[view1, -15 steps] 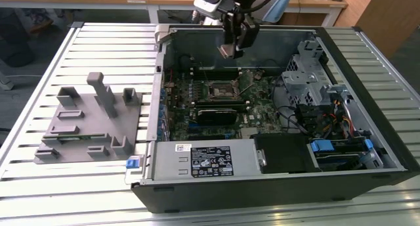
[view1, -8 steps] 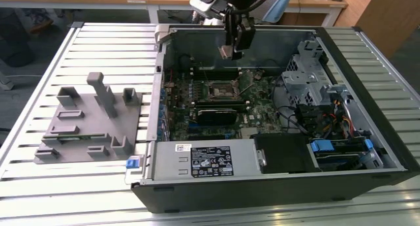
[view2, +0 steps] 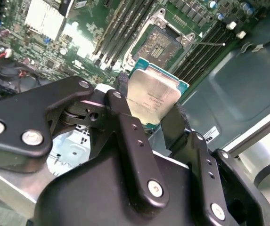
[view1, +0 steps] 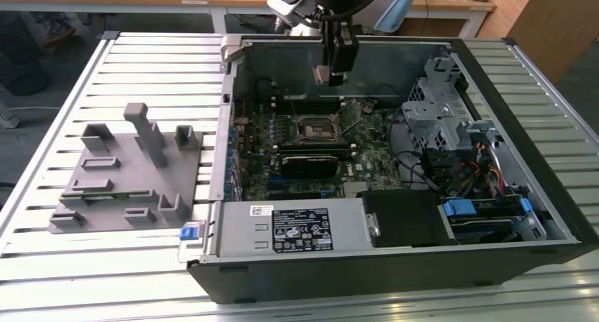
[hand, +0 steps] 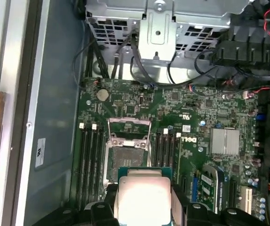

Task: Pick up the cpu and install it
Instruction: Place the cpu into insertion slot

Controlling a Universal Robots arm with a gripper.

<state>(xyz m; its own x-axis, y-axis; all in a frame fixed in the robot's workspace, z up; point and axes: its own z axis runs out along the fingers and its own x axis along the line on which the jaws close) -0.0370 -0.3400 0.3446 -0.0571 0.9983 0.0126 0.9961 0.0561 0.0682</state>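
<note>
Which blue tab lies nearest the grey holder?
The blue tab at the case's outer corner, just beside the holder; the other two sit inside the case, at the exterior view's right.

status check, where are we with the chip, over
tool shut on chip. chip held above the board near the open socket, not seated. nothing seen between chip and socket.
</note>
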